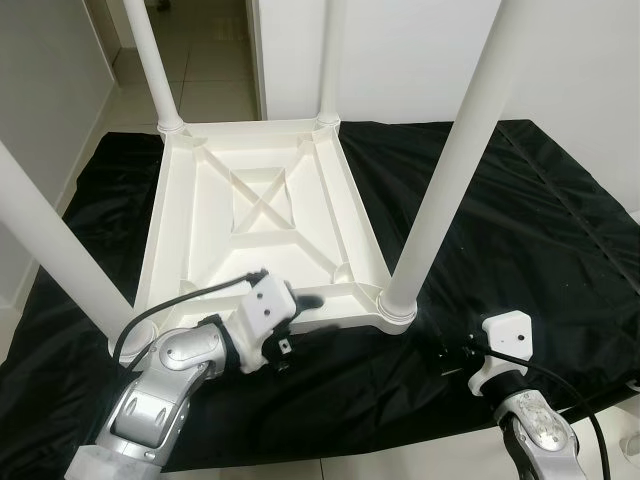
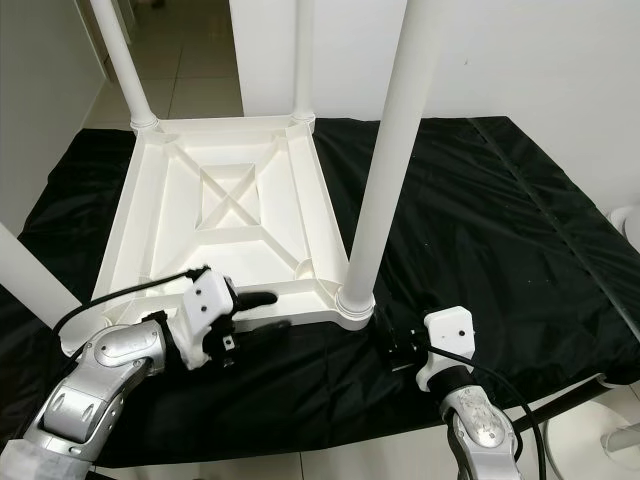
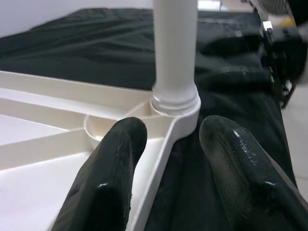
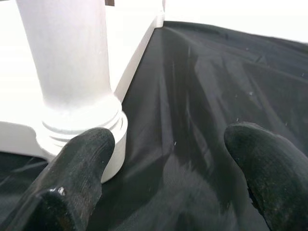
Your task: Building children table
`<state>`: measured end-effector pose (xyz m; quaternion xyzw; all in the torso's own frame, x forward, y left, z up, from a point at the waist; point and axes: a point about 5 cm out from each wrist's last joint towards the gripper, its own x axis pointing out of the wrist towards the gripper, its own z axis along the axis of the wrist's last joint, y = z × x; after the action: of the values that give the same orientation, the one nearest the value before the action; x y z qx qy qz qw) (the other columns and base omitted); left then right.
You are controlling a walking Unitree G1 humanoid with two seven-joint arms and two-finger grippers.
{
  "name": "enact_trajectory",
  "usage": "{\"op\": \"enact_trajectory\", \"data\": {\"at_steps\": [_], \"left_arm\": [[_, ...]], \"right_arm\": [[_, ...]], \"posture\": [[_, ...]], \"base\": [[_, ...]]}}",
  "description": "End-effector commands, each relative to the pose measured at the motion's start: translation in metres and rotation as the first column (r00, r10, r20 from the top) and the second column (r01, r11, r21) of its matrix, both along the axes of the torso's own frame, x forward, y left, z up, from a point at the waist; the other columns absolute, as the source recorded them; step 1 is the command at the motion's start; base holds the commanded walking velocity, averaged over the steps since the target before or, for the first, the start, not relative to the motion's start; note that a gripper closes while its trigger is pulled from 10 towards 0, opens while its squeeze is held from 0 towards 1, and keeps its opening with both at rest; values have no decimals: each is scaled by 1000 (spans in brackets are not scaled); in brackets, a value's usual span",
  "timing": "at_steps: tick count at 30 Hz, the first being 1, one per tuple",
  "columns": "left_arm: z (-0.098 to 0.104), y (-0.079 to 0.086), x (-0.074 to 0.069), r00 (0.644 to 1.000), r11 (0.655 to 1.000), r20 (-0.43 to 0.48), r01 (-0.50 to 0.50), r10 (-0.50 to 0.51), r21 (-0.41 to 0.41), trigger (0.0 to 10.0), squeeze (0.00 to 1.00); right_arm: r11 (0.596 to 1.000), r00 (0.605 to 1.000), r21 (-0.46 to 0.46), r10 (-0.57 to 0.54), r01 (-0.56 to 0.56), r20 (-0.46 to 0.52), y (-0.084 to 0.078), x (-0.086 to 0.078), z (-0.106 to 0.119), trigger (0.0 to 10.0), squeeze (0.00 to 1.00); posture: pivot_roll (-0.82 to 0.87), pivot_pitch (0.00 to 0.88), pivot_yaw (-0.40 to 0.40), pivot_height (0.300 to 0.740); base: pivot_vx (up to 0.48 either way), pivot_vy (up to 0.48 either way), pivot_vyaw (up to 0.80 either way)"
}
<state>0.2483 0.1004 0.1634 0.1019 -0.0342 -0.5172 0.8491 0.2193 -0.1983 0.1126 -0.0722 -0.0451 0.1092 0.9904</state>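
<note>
**Upturned children's table, four legs in, both grippers at the near edge**

The white plastic children's table (image 1: 265,215) lies upside down on a black sheet (image 1: 520,220) spread over the work table, its ribbed underside facing up. All four white legs stand in the corner sockets; the near right leg (image 1: 455,150) rises from the corner closest to the right arm.

The left gripper (image 3: 166,159) has its fingers apart, straddling the near rim of the tabletop, one finger over the ribbed inside and one over the sheet. The right gripper (image 4: 168,178) rests low on the sheet just beside the near right leg's socket, fingers spread wide and holding nothing.

By my judgement, the main risk is an unseated leg: if a socket is not fully home, a push on the rim could tilt or pop it. The thin rim could also slip from the left fingers, and the loose sheet may bunch under a sliding table.

No brand, label or writing is readable anywhere.
</note>
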Motion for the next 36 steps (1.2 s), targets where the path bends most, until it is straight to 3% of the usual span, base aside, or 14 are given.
{"op": "enact_trajectory", "data": {"at_steps": [1,3,11,12,13,14,16,21,22,29,36], "left_arm": [[0,4,1,996,995,-16,-91,91,-31,10000,0],[9,3,-1,995,991,-16,-101,100,-87,10000,0],[22,-4,0,983,971,10,-177,181,-163,10000,0],[23,-6,1,978,964,13,-203,209,-173,10000,0],[23,-6,1,978,964,13,-203,209,-173,10000,0],[23,-8,2,968,954,32,-241,250,-176,10000,0],[24,-9,4,948,935,56,-297,313,-192,10000,0],[23,-9,5,939,925,58,-323,340,-199,10000,0],[24,-9,6,922,915,94,-352,375,-195,10000,0],[24,-5,10,883,882,119,-427,454,-198,10000,0],[16,-3,8,890,892,121,-417,440,-173,10000,0]], "right_arm": [[1000,1000,16,22,-23,14,3,-2,2,10000,1000],[997,998,52,58,-59,18,7,-5,4,10000,1000],[987,990,81,135,-137,34,17,-5,12,10000,1000],[983,987,92,154,-157,35,19,-4,14,10000,106],[983,987,92,154,-157,35,19,-4,14,10000,106],[980,985,96,169,-172,43,22,-2,17,10000,0],[978,982,97,178,-183,57,25,0,21,10000,0],[979,982,98,175,-181,72,27,1,24,10000,0],[979,983,105,166,-174,82,28,3,26,10000,0],[984,988,121,116,-129,102,30,3,26,10000,0],[983,991,145,106,-117,84,37,-2,20,10000,0]], "posture": [[-99,45,10,740],[-93,40,11,740],[-89,30,6,740],[-87,28,4,740],[-87,28,4,740],[-86,27,0,740],[-85,26,-4,740],[-83,24,-10,740],[-81,23,-16,740],[-73,20,-22,740],[-74,20,-20,740]], "base": [[0,0,0],[0,0,0],[0,0,0],[0,0,0],[0,0,0],[0,0,0],[0,0,0],[0,0,0],[0,0,0],[0,0,0],[0,0,0]]}}
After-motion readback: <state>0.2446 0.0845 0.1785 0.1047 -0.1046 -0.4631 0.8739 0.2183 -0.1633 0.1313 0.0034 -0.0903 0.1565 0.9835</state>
